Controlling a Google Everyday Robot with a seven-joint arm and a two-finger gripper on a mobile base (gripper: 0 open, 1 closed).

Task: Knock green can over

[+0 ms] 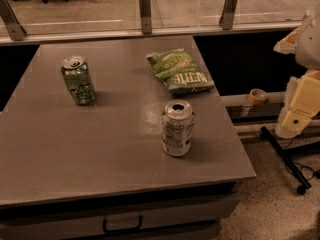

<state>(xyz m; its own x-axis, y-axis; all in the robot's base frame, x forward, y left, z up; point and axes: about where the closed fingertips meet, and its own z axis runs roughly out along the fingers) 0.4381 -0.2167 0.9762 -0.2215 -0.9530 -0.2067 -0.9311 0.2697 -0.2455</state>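
Observation:
The green can (78, 80) stands upright on the left rear part of the grey table (75, 149). It is dark green and shiny, with a pale triangular emblem and a silver top. My gripper (299, 115) is a pale cream shape at the right edge of the camera view. It is off the table, beyond its right side, and far from the green can. Nothing touches the can.
A silver-white can (177, 128) with a printed label stands upright near the table's right front. A flat green chip bag (180, 71) lies at the back right. A glass railing (145, 9) runs behind the table. A tape roll (257, 95) and a black stand base (287, 159) are to the right.

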